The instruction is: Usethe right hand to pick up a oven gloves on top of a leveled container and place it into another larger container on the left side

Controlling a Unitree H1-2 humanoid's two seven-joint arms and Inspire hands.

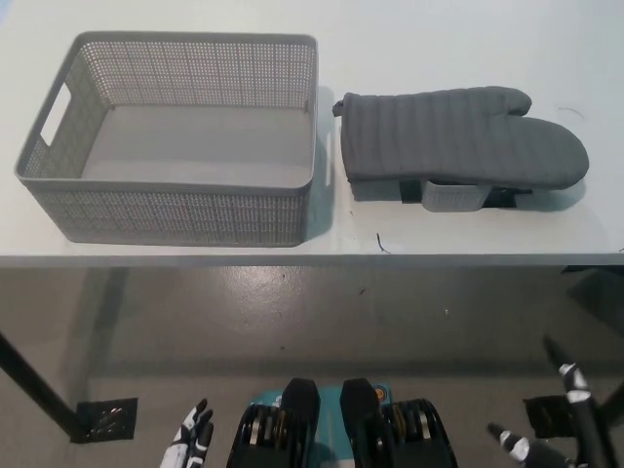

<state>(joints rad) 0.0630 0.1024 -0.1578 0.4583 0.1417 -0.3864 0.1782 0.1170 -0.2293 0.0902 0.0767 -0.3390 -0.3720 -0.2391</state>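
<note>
A grey quilted oven glove [458, 136] lies flat on top of a small low grey container [450, 196] at the right of the white table [468, 58], cuff toward the basket. A large grey perforated basket [175, 210] stands to its left with nothing in it. My black right hand [561, 414] is low at the bottom right, below the table's front edge and well apart from the glove, fingers spread. My white left hand [192, 437] rests at the bottom left, fingers apart, holding nothing.
The table's front edge [312, 258] runs across the middle of the view, with grey floor below it. A dark table leg [39, 390] and its foot plate show at the lower left. A short dark thread [382, 244] lies near the edge.
</note>
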